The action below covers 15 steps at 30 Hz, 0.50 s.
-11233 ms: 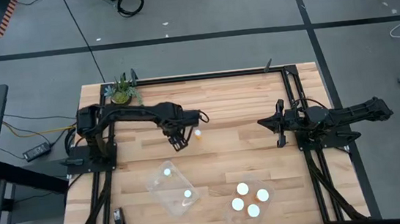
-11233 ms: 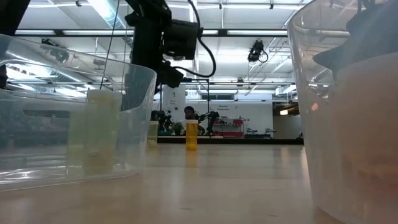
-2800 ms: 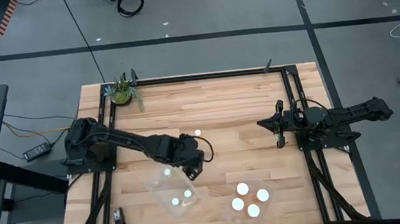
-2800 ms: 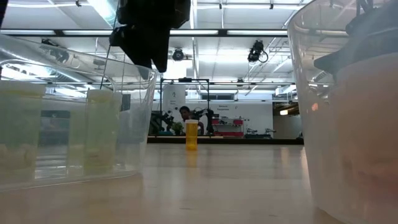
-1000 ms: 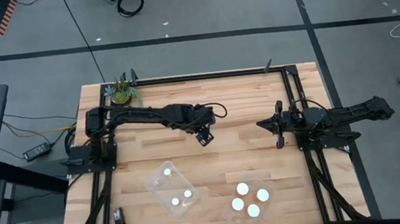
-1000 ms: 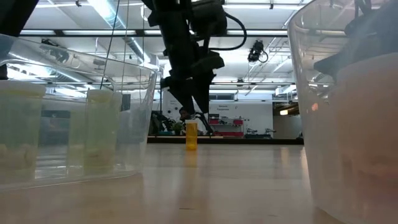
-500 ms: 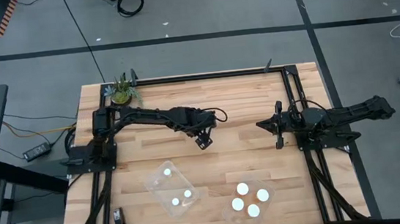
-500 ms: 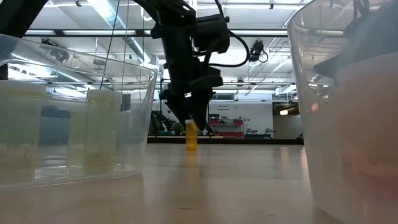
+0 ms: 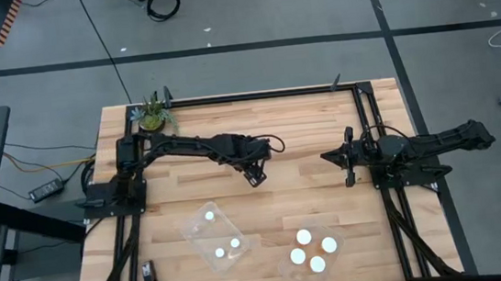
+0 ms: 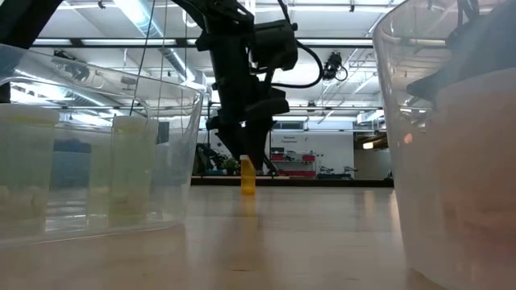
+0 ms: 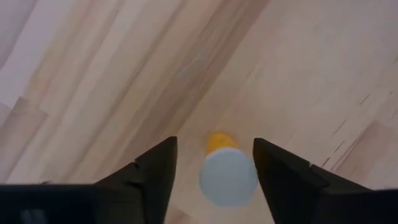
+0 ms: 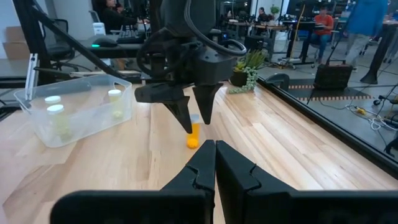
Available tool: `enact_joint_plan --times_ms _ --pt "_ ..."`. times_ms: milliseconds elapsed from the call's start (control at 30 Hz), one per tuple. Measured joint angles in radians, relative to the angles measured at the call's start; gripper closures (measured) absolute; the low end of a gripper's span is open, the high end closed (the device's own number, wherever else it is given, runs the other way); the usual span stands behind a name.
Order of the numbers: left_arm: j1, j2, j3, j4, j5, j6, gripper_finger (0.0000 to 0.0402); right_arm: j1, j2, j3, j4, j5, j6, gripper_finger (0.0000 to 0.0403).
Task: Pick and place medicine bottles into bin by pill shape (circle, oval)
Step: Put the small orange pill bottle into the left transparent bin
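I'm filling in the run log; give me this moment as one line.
left hand: open, fingers either side of upright bottle | right hand: shut, waiting at right side | bottle: on table, not lifted

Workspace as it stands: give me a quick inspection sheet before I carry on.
Surface: wooden table, black frame rails.
Job's things: one medicine bottle upright mid-table; three in the left tub, four in the right tub.
Clutter: potted plant at far left corner.
Grippers: left gripper open, fingers either side of the bottle; right gripper shut, parked at the right.
Cables: black cable across floor.
Surroundings: people at desks.
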State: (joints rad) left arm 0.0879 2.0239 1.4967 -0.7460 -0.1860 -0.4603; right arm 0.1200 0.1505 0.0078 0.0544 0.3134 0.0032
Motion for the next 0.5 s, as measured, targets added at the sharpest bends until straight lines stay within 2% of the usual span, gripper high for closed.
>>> enact_joint_plan --times_ms 333,500 --pt "-0.002 0.000 0.000 -0.007 0.000 0.000 0.0268 0.000 0.000 0.000 0.000 0.000 0.000 0.0383" --pt "-0.007 -0.002 0.000 -0.015 0.032 0.000 0.0283 0.000 0.000 0.000 0.000 0.000 0.000 0.0383"
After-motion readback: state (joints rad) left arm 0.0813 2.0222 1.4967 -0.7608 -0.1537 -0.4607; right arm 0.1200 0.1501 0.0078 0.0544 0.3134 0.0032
